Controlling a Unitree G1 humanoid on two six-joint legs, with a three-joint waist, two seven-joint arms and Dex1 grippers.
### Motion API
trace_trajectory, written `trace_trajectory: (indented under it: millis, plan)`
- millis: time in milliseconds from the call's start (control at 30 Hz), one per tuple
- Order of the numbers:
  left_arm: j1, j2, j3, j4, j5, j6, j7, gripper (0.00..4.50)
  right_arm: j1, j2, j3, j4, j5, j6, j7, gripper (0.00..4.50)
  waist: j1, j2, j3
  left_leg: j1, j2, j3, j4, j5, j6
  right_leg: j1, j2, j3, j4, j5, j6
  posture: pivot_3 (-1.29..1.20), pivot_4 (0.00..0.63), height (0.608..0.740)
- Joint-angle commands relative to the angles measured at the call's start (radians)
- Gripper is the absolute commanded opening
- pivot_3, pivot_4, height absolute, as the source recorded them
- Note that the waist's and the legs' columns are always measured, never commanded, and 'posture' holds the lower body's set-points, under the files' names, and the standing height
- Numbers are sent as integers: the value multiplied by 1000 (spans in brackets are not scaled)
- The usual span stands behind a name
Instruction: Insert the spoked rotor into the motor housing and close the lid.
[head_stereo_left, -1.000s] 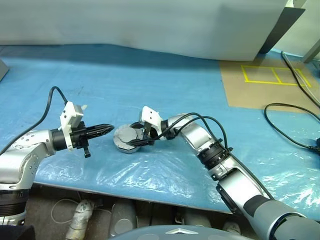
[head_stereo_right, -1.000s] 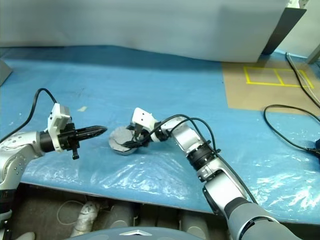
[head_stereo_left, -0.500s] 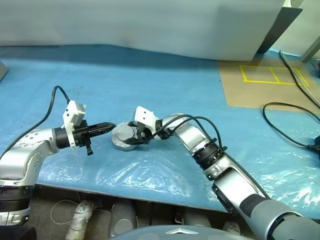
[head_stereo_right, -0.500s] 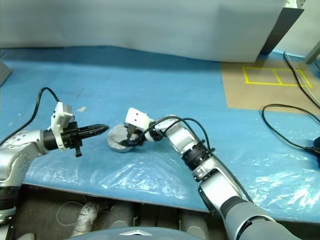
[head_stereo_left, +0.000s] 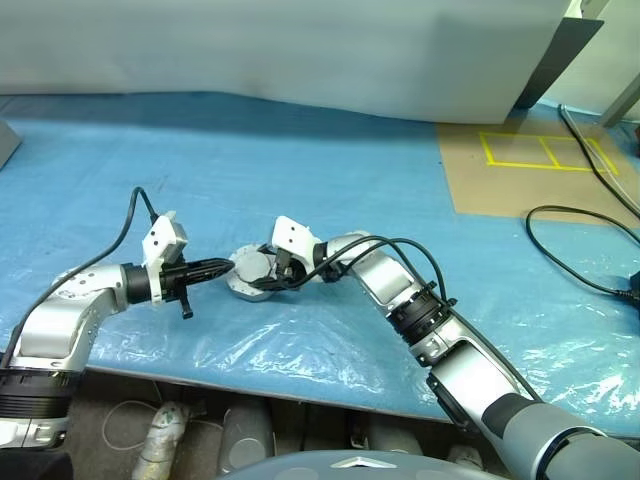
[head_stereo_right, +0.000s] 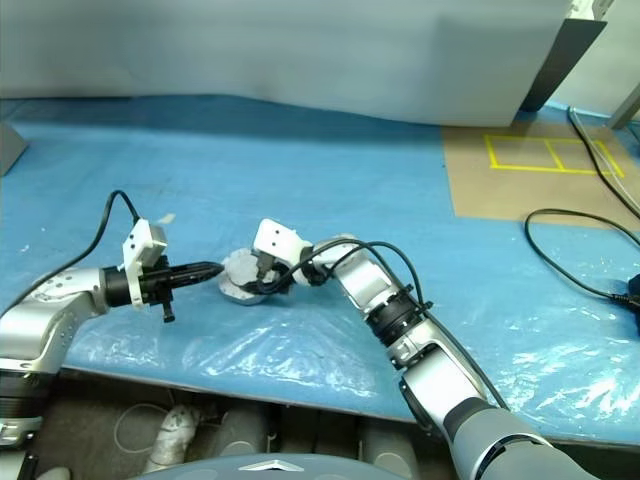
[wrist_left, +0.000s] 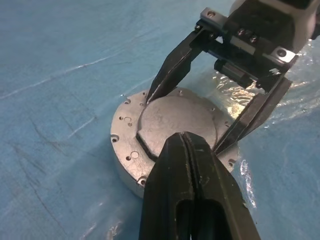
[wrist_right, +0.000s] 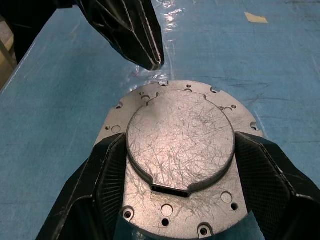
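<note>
The left gripper (wrist_left: 186, 137), its two black fingers pressed together on nothing, hovers with its tip just above the near rim of the lid (wrist_right: 182, 131). The lid lies smooth silver face up on the motor housing (wrist_left: 124, 172), on the blue plastic-covered table (head_stereo_left: 330, 170). The right gripper (wrist_right: 182, 165) clasps the lid's raised centre from either side, from the far side.

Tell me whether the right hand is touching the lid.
Touching. In the right wrist view the right hand has a finger pressed against each side of the lid, straddling its raised smooth silver disc.
</note>
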Motion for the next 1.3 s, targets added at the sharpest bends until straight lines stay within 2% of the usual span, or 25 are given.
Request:
trace_trajectory:
  millis: [33, 567, 700, 800, 1000, 1100, 1200, 1300]
  plan:
    - [-7, 13, 6, 25, 21, -31, -5, 0, 20, -21, 9, 43, -33, 32, -8, 2986, 0, 0, 0, 0, 0, 0, 0, 0, 0, 0, 0, 0, 0, 0, 0, 0, 150, 740]
    - [-24, -39, -90, 106, 135, -109, 10, 0, 39, -31, -2, -26, -26, 48, -30, 2986, 18, 1, 0, 2, 0, 0, -1, 0, 0, 2, 0, 1, 0, 0, 0, 0, 150, 740]
    - [-21, -35, -91, 106, 135, -112, 6, 0, 52, -41, -45, -94, 39, 66, 13, 4331, 19, 1, 0, 4, 0, 0, -1, 0, 0, 3, -1, 1, -1, 0, 0, 0, 150, 740]
    - [-28, -35, -90, 104, 133, -108, 9, 0, 45, -45, -143, -181, 174, 189, 65, 4463, 20, 1, 0, 4, -1, 0, -1, 0, 0, 3, -1, 1, -1, 0, 0, 0, 150, 740]
    - [-45, -45, -83, 82, 115, -80, 15, 0, 20, -107, -295, -299, 320, 363, 66, 4463, 23, 1, 0, 1, 0, 1, -2, 0, 0, 0, 0, 1, -1, 0, 0, 0, 150, 740]
    - [-44, -47, -86, 87, 123, -88, 19, 0, 40, -122, -339, -268, 357, 528, 11, 4463, 23, 1, 0, 1, 0, 1, -2, 0, 0, -1, 0, 1, -1, 0, 1, 0, 150, 740]
    - [-49, -49, -85, 94, 127, -92, 21, 0, 84, -149, -342, -219, 387, 640, 15, 4463, 25, 1, 0, 0, 0, 1, -2, 0, 0, -1, 0, 1, -3, -1, 1, 0, 150, 740]
    - [-51, -50, -84, 99, 128, -95, 22, 0, 93, -120, -426, -208, 506, 812, 13, 4463, 26, 2, 0, -2, 0, 1, -2, 0, 0, -3, 0, 1, -3, -1, 1, 0, 150, 740]
